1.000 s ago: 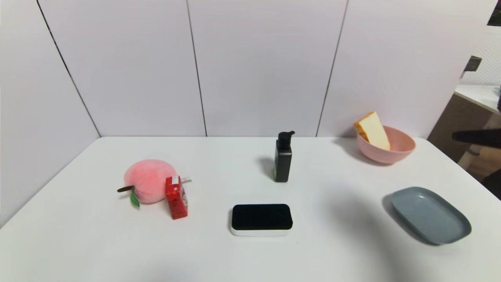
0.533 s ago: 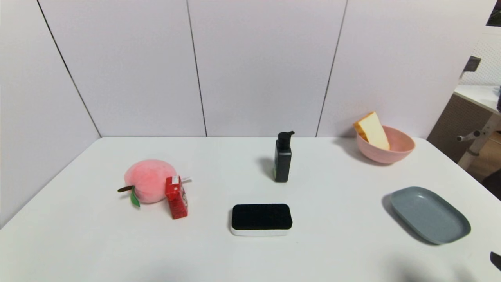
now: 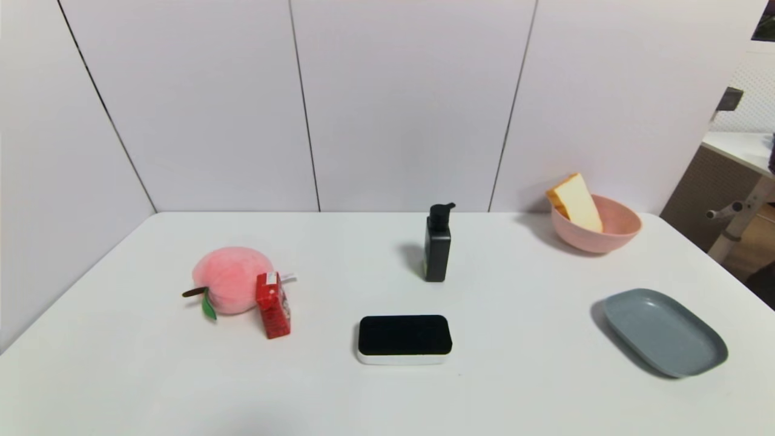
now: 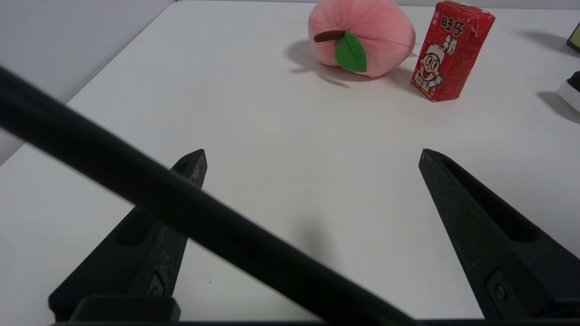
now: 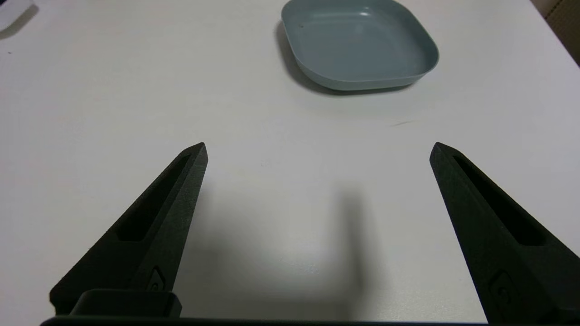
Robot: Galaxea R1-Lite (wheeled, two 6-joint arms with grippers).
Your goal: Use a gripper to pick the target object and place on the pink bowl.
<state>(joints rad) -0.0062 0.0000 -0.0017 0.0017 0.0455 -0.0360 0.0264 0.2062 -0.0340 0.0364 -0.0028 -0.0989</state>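
Item: thick slice of toast bread, cream-white face, golden-orange crust (image 3: pixel 577 200). Location: leaning tilted inside round, deep, pale-pink matte bowl (image 3: pixel 614 237), one corner projecting above rim. Bowl at far right of white table (image 3: pixel 339 399), near back wall.

Item: left pincer (image 4: pixel 312 156), black, pointed fingers. State: spread wide, holding nothing. Position: low over bare table at near left; pink plush peach with green leaf (image 4: pixel 362 36) and red drink carton (image 4: pixel 448 50) ahead, well apart from fingertips. Black cable crossing left wrist view diagonally.

Item: right pincer (image 5: pixel 317 151), black, pointed fingers. State: spread wide, holding nothing. Position: low over bare table at near right; flat grey-blue tray (image 5: pixel 358 43) ahead, empty, not touched.

Neither pincer visible in head view.

Other stock on table: black pump bottle (image 3: pixel 438 243), upright, centre back; black-topped, white-based rounded block (image 3: pixel 404 339), centre front; peach and carton touching at left.

Task status, judged: placement done, toast resting in bowl and released. Both arms apparently parked clear of bowl. Nothing evidently left beyond confirming slice stays put; tilted lean against the rim a minor tipping risk.
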